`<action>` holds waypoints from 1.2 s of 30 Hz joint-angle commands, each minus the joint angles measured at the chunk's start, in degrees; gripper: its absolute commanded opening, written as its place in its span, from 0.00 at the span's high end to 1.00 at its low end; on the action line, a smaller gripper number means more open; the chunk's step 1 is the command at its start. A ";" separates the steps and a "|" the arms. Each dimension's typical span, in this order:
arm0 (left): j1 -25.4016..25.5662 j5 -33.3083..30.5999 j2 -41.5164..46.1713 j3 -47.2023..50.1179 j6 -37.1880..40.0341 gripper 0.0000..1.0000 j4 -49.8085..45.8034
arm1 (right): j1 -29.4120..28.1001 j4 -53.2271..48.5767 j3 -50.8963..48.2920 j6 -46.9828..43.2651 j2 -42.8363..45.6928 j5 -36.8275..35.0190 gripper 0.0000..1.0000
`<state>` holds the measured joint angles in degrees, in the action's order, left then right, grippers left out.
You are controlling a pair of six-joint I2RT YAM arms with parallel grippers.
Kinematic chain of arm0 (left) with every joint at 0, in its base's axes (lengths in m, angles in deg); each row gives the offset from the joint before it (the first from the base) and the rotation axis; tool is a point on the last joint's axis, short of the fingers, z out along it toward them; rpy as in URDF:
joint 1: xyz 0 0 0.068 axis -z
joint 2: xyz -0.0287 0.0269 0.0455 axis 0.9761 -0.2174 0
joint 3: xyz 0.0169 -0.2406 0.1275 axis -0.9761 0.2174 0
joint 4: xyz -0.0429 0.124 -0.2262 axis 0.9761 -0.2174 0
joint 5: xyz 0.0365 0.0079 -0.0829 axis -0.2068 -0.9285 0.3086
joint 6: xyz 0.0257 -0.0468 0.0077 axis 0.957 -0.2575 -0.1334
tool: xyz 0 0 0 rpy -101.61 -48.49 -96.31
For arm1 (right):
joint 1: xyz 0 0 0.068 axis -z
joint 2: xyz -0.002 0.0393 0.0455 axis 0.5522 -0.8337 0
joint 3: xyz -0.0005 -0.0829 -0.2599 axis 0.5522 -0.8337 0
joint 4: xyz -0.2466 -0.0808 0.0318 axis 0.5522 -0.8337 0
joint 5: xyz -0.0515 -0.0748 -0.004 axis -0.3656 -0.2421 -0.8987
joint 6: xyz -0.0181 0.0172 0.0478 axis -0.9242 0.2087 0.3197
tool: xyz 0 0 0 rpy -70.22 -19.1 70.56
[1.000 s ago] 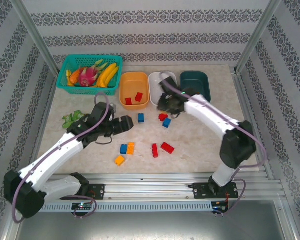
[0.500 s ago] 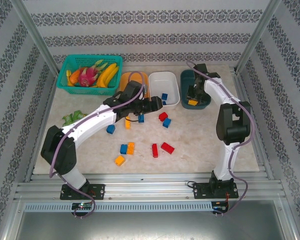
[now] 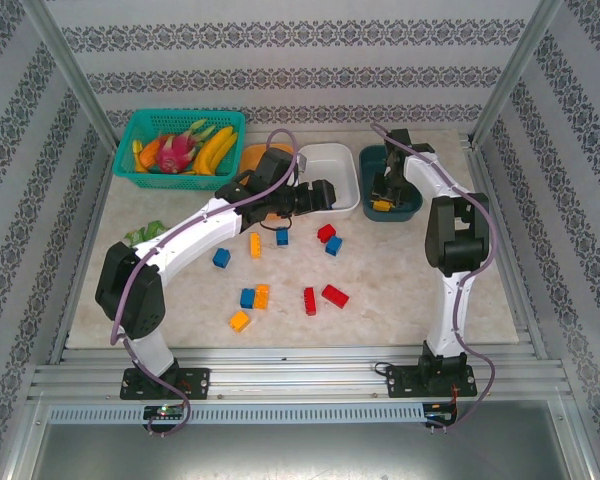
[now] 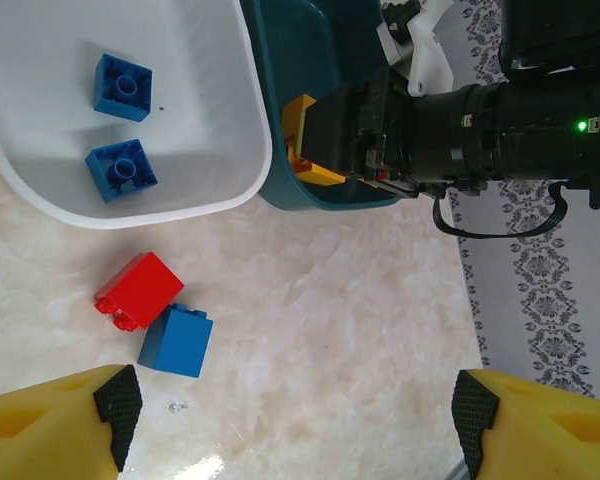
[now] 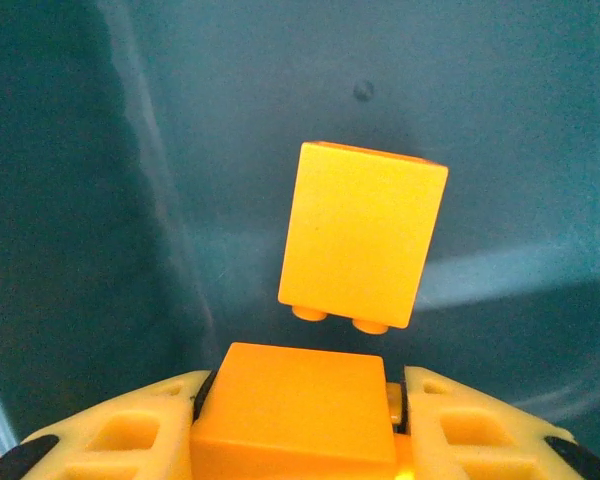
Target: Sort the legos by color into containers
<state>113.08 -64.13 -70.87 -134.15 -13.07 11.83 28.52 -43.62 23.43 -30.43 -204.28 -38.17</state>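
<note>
Nearest, low in the top view, loose legos in red, blue and yellow-orange lie scattered on the counter, so the sorting looks partway done. Above them, near mid-frame, the left fingers stand wide apart and empty, hovering over a red brick that touches a blue brick. Both lie just beside the white bin, which holds two blue bricks. Farther off, at the upper right, the right fingers are clamped on an orange brick low inside the dark teal bin, above another orange brick lying on its floor. The step in hand looks like dropping that brick. Next the right fingers should part and lift clear, while the left fingers come down on the blue brick without nudging its red neighbour. The orange bin sits at the left end of the bin row, partly behind the left arm.
</note>
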 commanded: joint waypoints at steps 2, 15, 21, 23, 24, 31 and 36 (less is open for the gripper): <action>0.66 0.11 0.86 -0.28 1.38 0.16 -0.54 | 0.34 -1.74 1.06 0.30 -0.40 0.72 0.48; 4.60 -0.45 2.55 4.49 3.37 0.21 -11.77 | -4.50 1.38 -6.35 2.98 20.53 -2.64 0.33; 9.81 -2.85 1.21 6.60 2.09 0.25 -19.66 | -11.14 5.87 -27.23 7.53 41.25 -3.98 0.33; 11.26 -3.27 1.30 8.55 0.17 0.27 -21.02 | -13.34 5.94 -34.39 9.18 48.26 -4.03 0.33; 11.94 -3.25 1.30 9.78 -1.20 0.27 -21.42 | -14.31 5.73 -37.81 10.14 52.05 -3.50 0.33; 16.90 -2.87 -2.18 12.90 -6.70 0.27 -19.31 | -19.68 9.81 -58.25 14.30 75.73 10.73 0.27; 17.45 -5.42 -4.54 13.47 -10.62 0.34 -20.40 | -22.12 8.60 -64.09 17.71 85.24 15.61 0.20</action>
<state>130.11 -66.84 -74.54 -120.95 -19.81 -6.42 7.19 -36.30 -38.82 -16.07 -121.75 -27.70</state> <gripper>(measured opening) 0.671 0.799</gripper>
